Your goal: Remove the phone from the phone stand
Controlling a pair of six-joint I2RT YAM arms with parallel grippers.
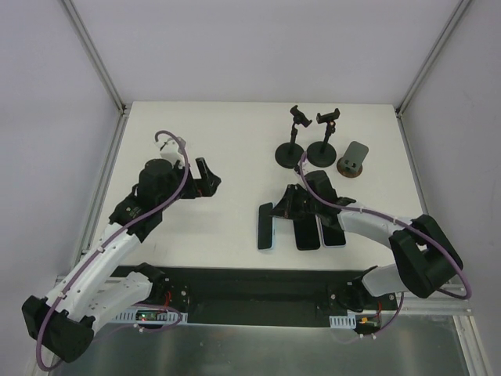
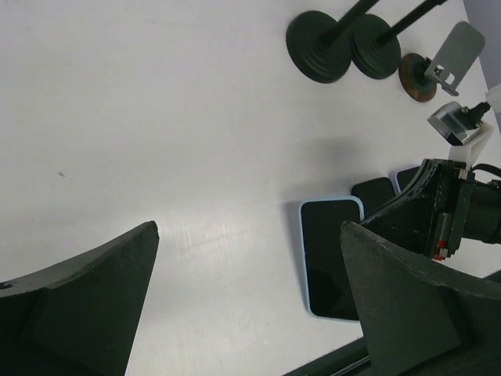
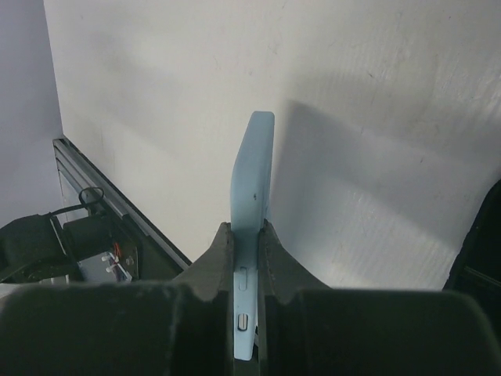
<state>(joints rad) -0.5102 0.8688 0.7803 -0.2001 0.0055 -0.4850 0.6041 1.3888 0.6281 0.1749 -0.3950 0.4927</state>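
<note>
2 hands over a white counter (image 1: 235,133)
Pinched by its edge, a pale blue phone (image 3: 254,180) sits in the right hand (image 3: 245,235); the left hand (image 2: 249,231) gapes wide, holding nothing.

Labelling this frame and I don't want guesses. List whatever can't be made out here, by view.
Right wrist: the blue phone shows edge-on in the shut right tool; its screen is unseen.
Top external: the right arm's wrist covers that grip.
Left wrist: the black stands are cut off by the top edge; one finger of the open left tool hides part of the flat phone.
</note>
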